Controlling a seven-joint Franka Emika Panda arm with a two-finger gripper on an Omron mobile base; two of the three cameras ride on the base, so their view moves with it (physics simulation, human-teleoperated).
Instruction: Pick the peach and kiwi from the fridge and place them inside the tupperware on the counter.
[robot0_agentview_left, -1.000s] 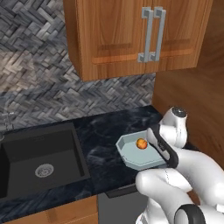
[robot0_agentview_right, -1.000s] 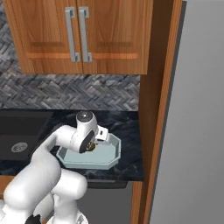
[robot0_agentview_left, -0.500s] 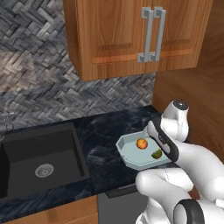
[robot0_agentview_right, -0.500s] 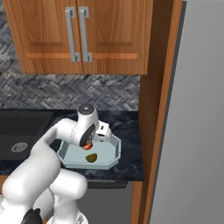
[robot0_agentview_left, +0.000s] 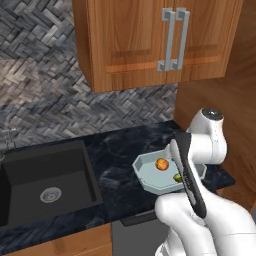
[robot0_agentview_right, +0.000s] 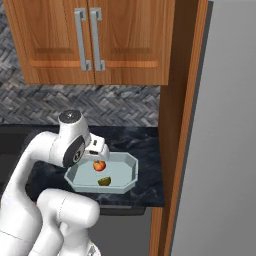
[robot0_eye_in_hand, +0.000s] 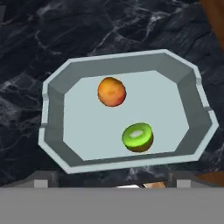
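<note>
Since both fruits lie in tupperware (robot0_eye_in_hand: 52, 109), step in hand reads as release and retreat: lift gripper (robot0_eye_in_hand: 112, 181) straight up, clear of rim, no sideways sweep that could nudge tray on counter (robot0_eye_in_hand: 131, 26). Jaws spread wide, released, grasping nothing. Peach (robot0_eye_in_hand: 112, 91) rests on tray floor, toward middle. Kiwi (robot0_eye_in_hand: 138, 137), cut face up, sits apart from peach, nearer hand, below and between fingertips, untouched. Fridge (robot0_agentview_right: 225, 150) stands right of counter, door shut.

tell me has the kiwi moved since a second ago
Yes. The kiwi now lies in the tupperware beside the peach; earlier only the peach lay there.
</note>
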